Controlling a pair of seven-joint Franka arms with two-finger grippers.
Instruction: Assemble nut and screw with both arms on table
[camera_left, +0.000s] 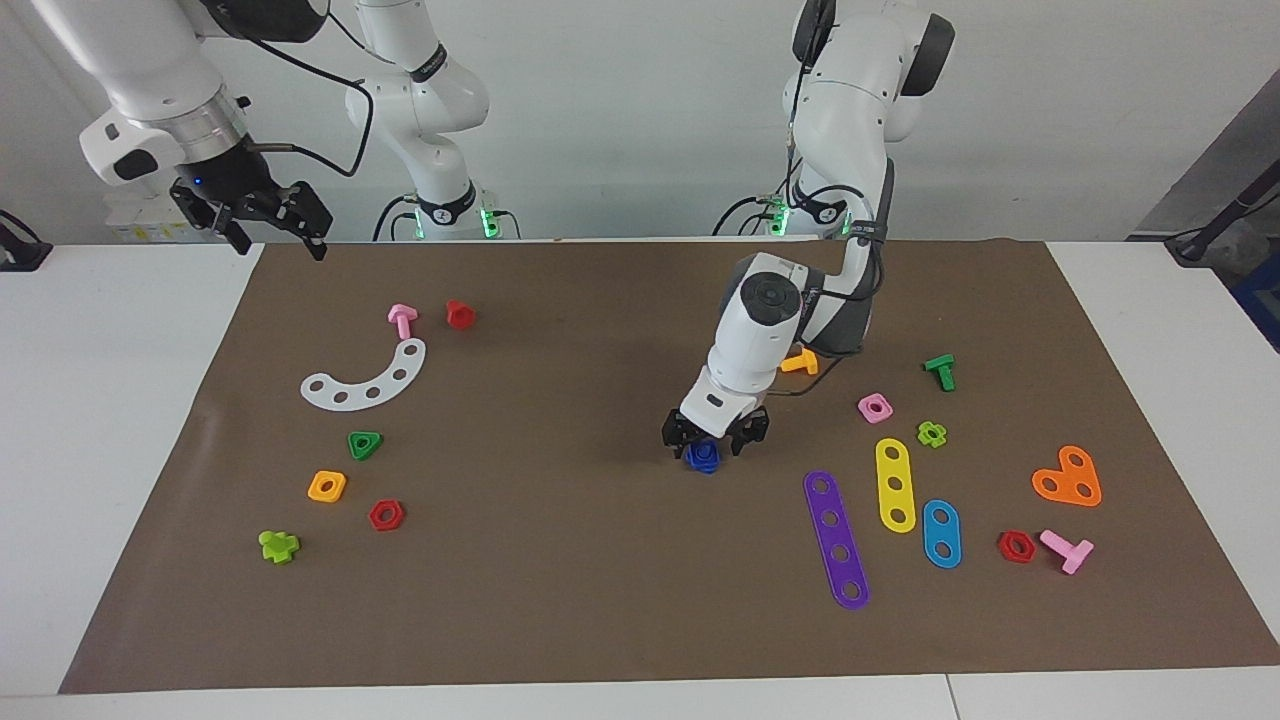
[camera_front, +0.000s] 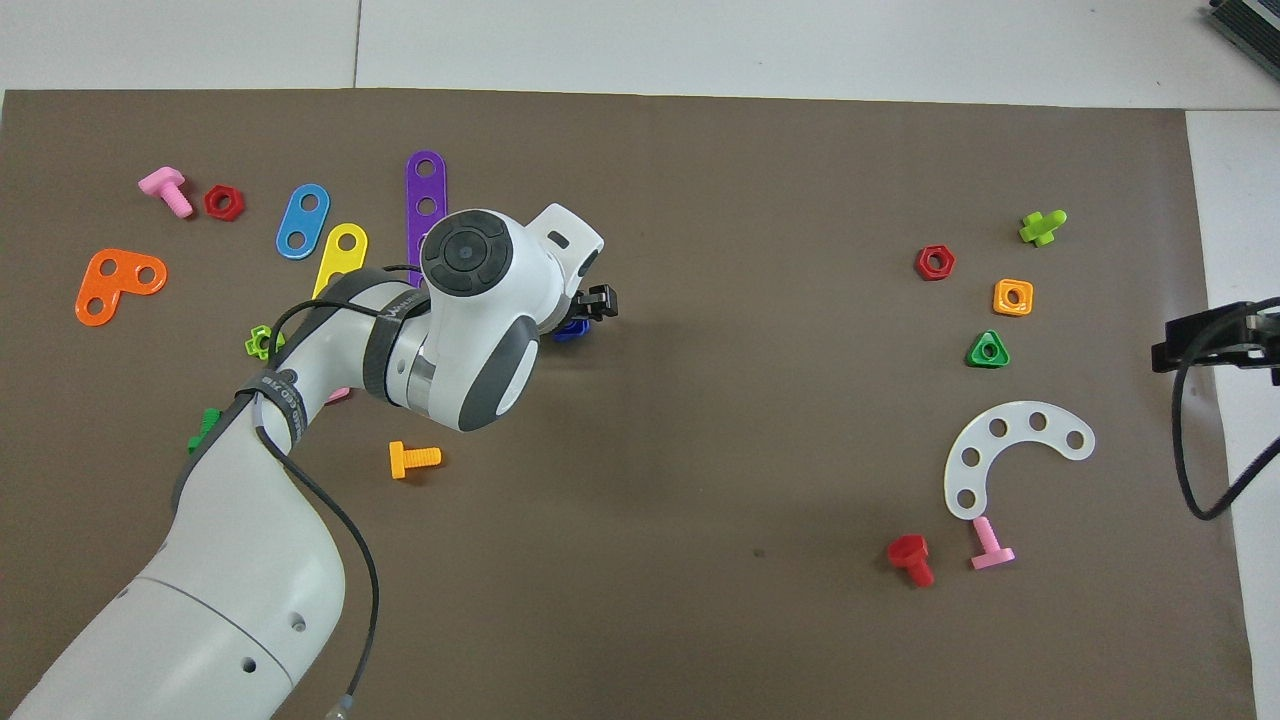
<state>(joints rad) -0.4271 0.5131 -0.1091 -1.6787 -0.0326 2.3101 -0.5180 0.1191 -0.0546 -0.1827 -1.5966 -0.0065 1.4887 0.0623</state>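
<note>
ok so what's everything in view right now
nut and screw: one pair, dark blue, mid-mat
other screws: 6, pink, red, orange, green, lime, both ends
other nuts: 6, red, pink, orange, green, lime, both ends
hole plates: 5, purple, yellow, blue, orange, white
mat: 1, brown, on white table
left gripper: open, low over nut and screw
right gripper: open, raised at right arm's end

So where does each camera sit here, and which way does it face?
Facing view: high across the table, looking at both arms; left gripper open over the blue screw and nut, right gripper open, waiting above the mat's corner.
Overhead view: above the robots' end, looking steeply down; the left arm fills the lower corner.
Shared: mat, left gripper, blue screw and nut, white curved strip.
</note>
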